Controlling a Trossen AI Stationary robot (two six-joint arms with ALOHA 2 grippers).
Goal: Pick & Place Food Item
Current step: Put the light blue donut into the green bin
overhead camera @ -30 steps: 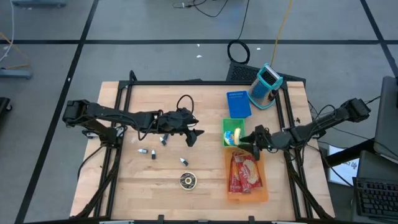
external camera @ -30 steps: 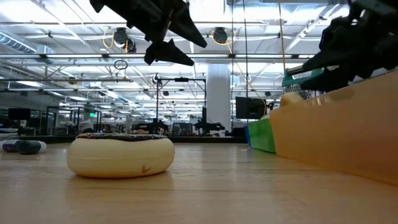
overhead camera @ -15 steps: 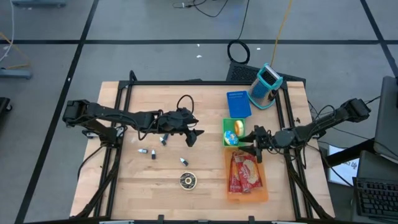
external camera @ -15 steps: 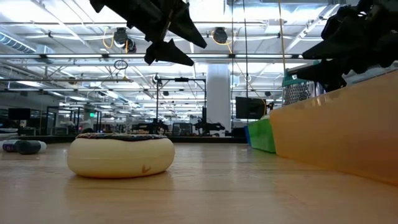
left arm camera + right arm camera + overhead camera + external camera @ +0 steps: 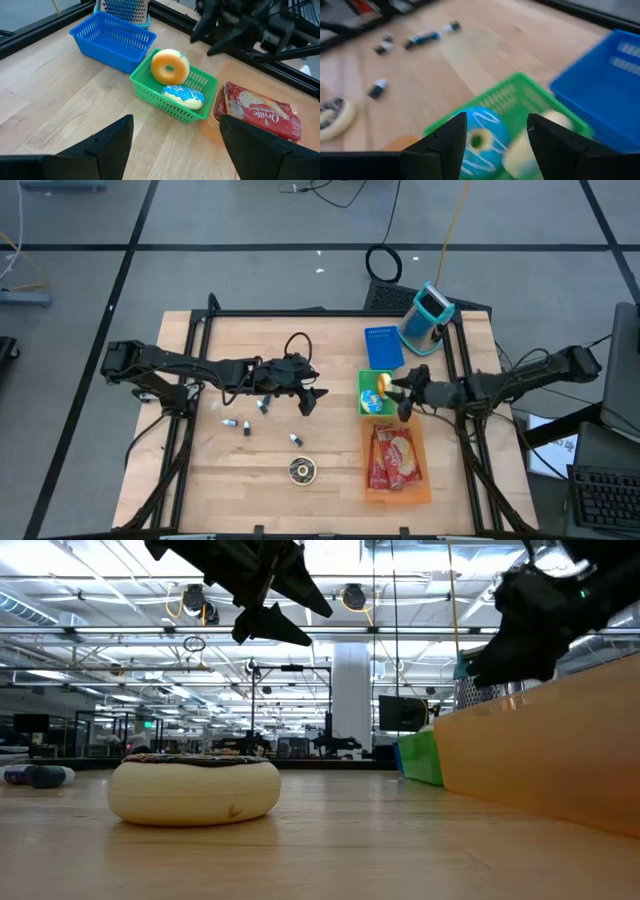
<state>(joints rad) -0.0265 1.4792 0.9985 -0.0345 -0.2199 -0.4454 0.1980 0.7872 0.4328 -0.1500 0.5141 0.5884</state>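
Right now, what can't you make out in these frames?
- Green basket, low view: its contents are hidden by its own wall.
- Orange bin, low view: its contents are hidden too.
- Small items on the table, high view: too small to identify.
- Yellow donut, right wrist view: blurred, partly behind the right gripper finger.

A large industrial lab or workshop hall. Beyond the wooden worktop (image 5: 330, 840), the level view shows a high ceiling with strip lights (image 5: 100, 635), metal frames (image 5: 290, 705) and a white pillar (image 5: 352, 700). From above, grey floor (image 5: 250, 275) marked with black tape and loose cables (image 5: 383, 262) surrounds it.
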